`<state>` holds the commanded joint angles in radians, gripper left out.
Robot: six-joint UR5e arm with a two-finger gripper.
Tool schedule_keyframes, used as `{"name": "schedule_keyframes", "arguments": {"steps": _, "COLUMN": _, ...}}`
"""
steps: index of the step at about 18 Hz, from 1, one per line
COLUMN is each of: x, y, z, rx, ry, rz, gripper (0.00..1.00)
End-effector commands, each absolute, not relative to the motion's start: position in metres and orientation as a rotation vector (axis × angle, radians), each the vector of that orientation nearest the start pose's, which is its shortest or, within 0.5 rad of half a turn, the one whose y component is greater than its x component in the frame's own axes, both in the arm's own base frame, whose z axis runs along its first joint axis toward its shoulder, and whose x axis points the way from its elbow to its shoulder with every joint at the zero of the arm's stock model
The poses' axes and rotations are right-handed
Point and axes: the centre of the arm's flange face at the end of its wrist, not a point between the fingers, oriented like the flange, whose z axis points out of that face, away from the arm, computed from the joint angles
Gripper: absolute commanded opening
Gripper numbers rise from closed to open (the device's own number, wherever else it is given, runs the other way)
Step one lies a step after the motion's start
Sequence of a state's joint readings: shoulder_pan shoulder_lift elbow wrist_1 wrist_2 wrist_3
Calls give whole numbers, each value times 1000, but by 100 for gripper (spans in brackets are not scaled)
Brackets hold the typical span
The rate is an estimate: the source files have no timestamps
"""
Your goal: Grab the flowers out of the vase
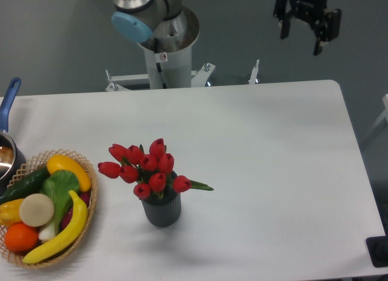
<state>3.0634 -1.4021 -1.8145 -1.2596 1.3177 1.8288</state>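
High above table (273,142) — gripper (302,37) spread, empty.

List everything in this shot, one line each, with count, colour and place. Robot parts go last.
flowers: one bunch, red buds with green leaves, standing in the vase, left of table centre
vase: one, dark grey, ribbed, front of table
wicker basket: one, tan, front left corner, holding fruit and vegetables
banana: one, yellow, in the basket
orange: one, orange, in the basket
pot: one, blue handle, left edge, mostly cut off
table: one, white
arm base: one, grey, behind the table
gripper: one, black, open, top right, above the far edge
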Motion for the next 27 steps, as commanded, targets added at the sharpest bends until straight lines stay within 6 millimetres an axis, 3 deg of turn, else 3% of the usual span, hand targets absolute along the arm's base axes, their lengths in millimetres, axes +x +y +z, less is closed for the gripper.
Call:
{"name": "schedule_keyframes", "arguments": {"steps": 5, "x": -409, "y": 222, "z": 456, "rx": -2783, "ry": 322, "rz": 289, "gripper": 100}}
{"name": "schedule_keyframes", "arguments": {"steps": 11, "x": -399, "y": 261, "z": 439, "rx": -2668, "ry": 213, "rz": 271, "gripper": 100}}
{"name": "schedule_keyframes", "arguments": {"steps": 19, "x": -377, "y": 328, "z": 404, "rx": -2480, "ry": 290, "rz": 38, "gripper": 100}}
{"name": "schedule_keyframes", "arguments": {"steps": 24, "x": -359, "y": 352, "z": 385, "rx": -2461, "ry": 356, "rz": -13, "gripper": 100}}
{"name": "schedule_keyframes", "arguments": {"steps": 27, "x": -357, "y": 364, "z": 365, "rx": -2333, "ry": 378, "rz": -14, "gripper": 100}}
